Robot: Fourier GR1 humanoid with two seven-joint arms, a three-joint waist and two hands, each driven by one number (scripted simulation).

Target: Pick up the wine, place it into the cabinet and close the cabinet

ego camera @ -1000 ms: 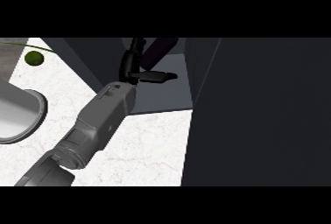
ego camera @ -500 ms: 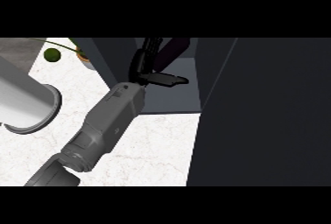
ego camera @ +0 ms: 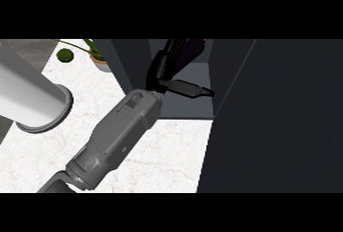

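From my station I saw one grey forearm (ego camera: pixel 120 136), a smooth boxy sleeve of matte plastic, rise from the lower left and reach into the dark cabinet (ego camera: pixel 221 77). Which arm it was I could not tell with certainty; entering from the left of the view, I took it as the left. Its black hand (ego camera: pixel 171 74) was inside the opening, fingers stretched upward along a dark maroon, glossy shape that I read as the wine (ego camera: pixel 194 46), while the thumb (ego camera: pixel 191 89) stuck out flat to the side. The bottle was cut off by the top of the view, so I could not make out whether the fingers closed round it or merely lay against it, nor read any label.

Right of the hand, the cabinet door (ego camera: pixel 275 118) was a broad, flat, near-black panel that hid everything behind it. Left of the hand lay the white marbled tabletop (ego camera: pixel 167 154), with a pale, smooth cylinder (ego camera: pixel 30 97) ending in a flared rim, and above it a small potted plant (ego camera: pixel 90 52), partly cropped.
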